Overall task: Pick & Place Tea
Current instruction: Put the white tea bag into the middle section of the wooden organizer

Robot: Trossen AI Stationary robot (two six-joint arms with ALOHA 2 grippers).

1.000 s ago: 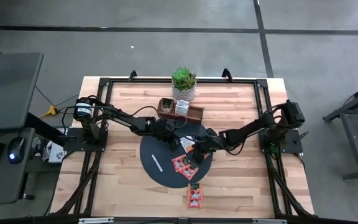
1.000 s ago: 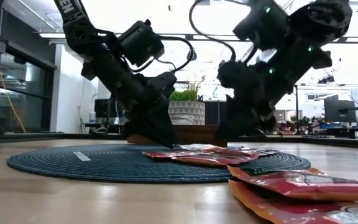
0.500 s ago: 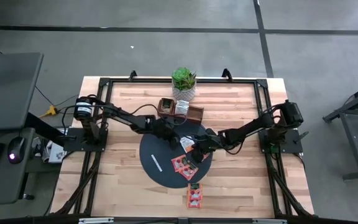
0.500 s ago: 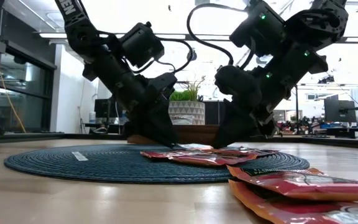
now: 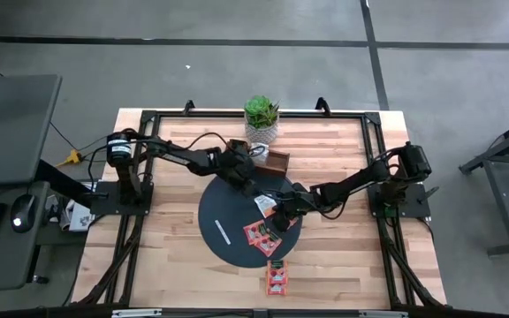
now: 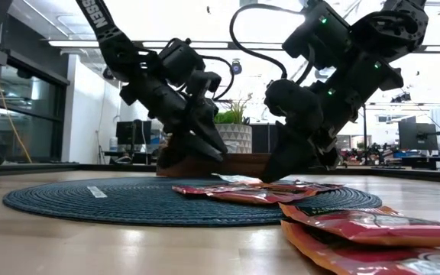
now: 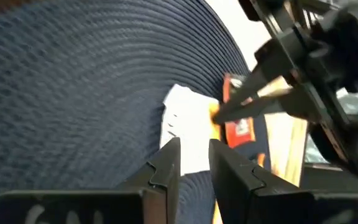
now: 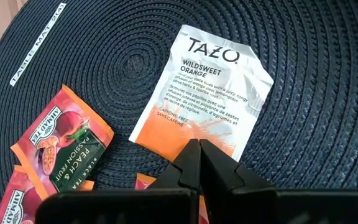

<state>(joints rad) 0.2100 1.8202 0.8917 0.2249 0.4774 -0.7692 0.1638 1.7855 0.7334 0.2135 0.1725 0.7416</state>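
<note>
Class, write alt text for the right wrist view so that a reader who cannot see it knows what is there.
A white Tazo Wildsweet Orange sachet lies flat on a dark woven mat, with the right gripper shut, its tips over the sachet's orange edge. Red peach sachets lie beside it, and a white strip lies farther off on the mat.

You have a pale wooden table [image 5: 166,256] with a black frame along its edges, and a dark round mat [image 5: 228,225] lies flat at its middle. Toward the far edge, a potted plant [image 5: 261,117] stands on the wood, with a brown wooden tray [image 5: 277,161] just in front of it, near the mat's rim. Near the front edge, two orange-red tea sachets [image 5: 276,277] lie one behind the other on the bare wood, just off the mat.
</note>
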